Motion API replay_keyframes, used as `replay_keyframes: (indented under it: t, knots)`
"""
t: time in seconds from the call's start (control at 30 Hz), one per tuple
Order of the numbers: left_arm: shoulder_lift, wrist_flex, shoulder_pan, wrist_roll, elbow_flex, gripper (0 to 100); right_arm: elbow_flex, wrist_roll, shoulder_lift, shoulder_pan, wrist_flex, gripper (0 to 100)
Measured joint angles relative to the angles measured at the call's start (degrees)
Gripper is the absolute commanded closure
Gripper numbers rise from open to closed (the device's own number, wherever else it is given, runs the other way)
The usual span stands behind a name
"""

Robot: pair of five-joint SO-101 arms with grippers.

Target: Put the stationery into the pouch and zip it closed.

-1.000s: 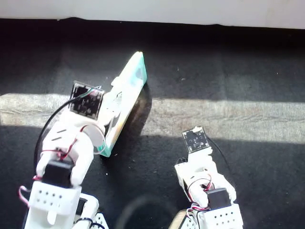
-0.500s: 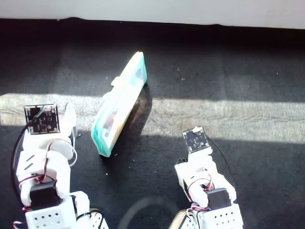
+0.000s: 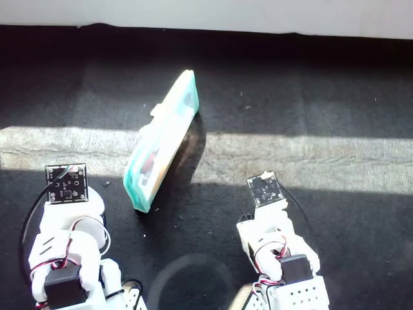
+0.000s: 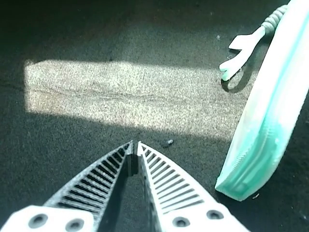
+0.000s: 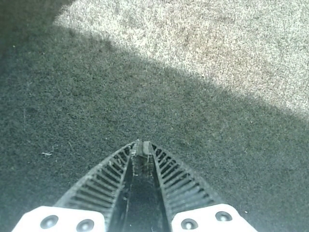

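Pouch [image 3: 161, 143], mint green and white, lies slantwise on the dark table [image 3: 322, 97] in the high view. It crosses a sunlit band [image 3: 290, 161], nearer the left arm [image 3: 68, 239] than the right arm [image 3: 277, 248], and touches neither. From the left wrist, the left gripper [image 4: 134, 145] has its tips pressed together on nothing, apart from the pouch, whose zip pull [image 4: 240, 54] sticks out sideways. From the right wrist, the right gripper [image 5: 143, 145] is likewise pinched together, empty, above the table.

The white left gripper [image 4: 134, 146] backed right off the mint-green see-through plastic pouch [image 3: 162, 143] and pulled in toward its own base, ending up well clear of it.
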Motion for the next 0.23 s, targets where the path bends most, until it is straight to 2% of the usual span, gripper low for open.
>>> replay_keyframes:
  t: [0.23]
  knots:
    - [-0.1,7.2,0.0,0.0,1.3,99,0.0,0.0,0.0,0.0,0.0,99.1]
